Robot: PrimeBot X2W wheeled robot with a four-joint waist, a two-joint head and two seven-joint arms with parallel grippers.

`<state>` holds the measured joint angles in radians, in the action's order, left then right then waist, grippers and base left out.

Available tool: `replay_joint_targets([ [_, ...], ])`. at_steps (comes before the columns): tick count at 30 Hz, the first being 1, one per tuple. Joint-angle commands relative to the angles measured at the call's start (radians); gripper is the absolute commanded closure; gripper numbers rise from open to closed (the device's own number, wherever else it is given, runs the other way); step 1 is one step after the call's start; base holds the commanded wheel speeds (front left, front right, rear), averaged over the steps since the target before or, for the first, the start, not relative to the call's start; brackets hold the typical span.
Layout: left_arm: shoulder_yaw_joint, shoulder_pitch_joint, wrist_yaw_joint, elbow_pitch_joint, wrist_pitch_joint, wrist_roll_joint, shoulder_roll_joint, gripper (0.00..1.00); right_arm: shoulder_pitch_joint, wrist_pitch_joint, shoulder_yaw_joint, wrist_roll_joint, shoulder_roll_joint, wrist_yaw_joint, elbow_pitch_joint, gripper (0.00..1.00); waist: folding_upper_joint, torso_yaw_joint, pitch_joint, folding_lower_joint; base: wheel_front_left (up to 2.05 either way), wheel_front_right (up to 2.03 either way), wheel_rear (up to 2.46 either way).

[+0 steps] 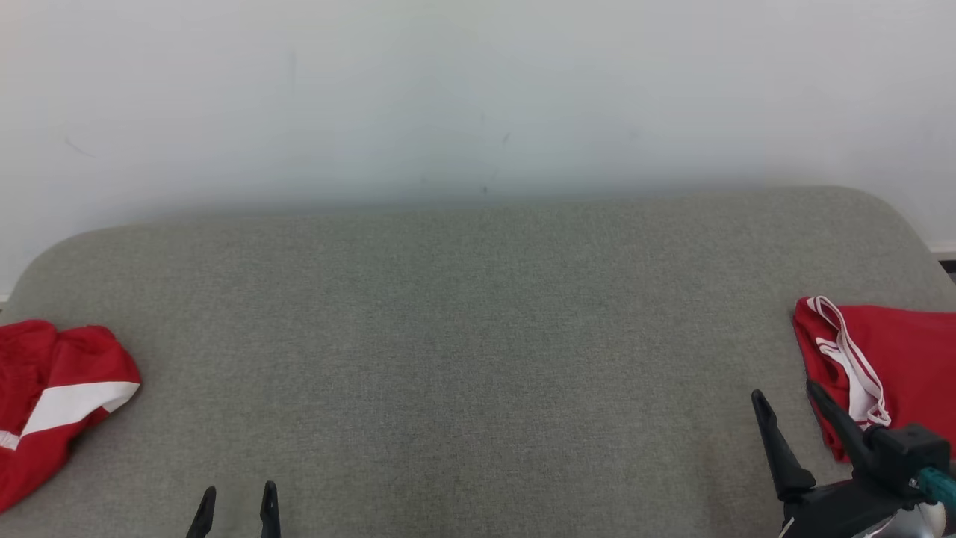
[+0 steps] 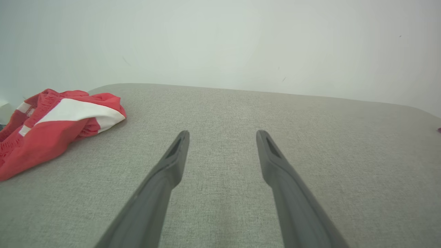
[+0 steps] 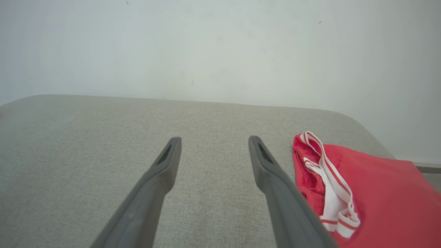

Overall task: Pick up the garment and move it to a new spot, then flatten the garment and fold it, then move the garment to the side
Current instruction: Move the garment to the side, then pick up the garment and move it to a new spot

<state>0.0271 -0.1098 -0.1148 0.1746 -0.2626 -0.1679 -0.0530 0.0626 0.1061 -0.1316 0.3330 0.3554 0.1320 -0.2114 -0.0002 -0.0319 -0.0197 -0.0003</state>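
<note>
- We see a grey fabric-covered bench (image 1: 478, 336) with rounded corners, set against a pale wall (image 1: 478, 90).
- The crumpled red garment (image 1: 52, 396) lies at the bench's far left edge. It is bunched up, with a broad white band across it.
- The folded red garment (image 1: 904, 351) lies at the bench's far right edge, fairly flat. Its white-striped waistband is turned toward the middle of the bench.
- The two garments are well apart, with bare grey fabric between them.
- Our left pincer (image 1: 239, 489) is released, its two dark fingers spread and gripping nothing. It sits at the near edge, left of centre, apart from the crumpled red garment.
- In the left wrist view that garment lies up and to the left of the fingers, clear of both.
- Our right pincer (image 1: 784, 390) is also released, its fingers wide apart and empty.
- It sits just beside the folded red garment. In the right wrist view one finger runs along the waistband side, and we cannot tell whether it touches the cloth.
</note>
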Motion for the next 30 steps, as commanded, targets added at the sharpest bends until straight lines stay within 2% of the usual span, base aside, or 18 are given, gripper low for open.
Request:
replay_joint_targets([
  [1, 0.007, -0.021, -0.003, 0.005, -0.003, 0.008, 0.001, 0.00, -0.025, 0.009, 0.002, 0.009, -0.013, -0.003, 0.004, 0.00, 0.0002, 0.036, -0.044, 0.0003, 0.00, 0.00, 0.00],
  [9, 0.040, -0.032, -0.008, 0.014, -0.003, 0.021, 0.002, 0.00, -0.085, 0.025, 0.001, -0.001, -0.076, -0.003, 0.010, 0.00, 0.0002, 0.036, -0.059, 0.0003, 0.00, 0.00, 0.00],
  [30, 0.025, -0.024, -0.015, 0.020, -0.003, 0.022, 0.003, 0.00, -0.105, 0.035, 0.026, -0.011, -0.102, -0.003, 0.011, 0.00, 0.0002, 0.049, -0.058, 0.0003, 0.00, 0.00, 0.00],
])
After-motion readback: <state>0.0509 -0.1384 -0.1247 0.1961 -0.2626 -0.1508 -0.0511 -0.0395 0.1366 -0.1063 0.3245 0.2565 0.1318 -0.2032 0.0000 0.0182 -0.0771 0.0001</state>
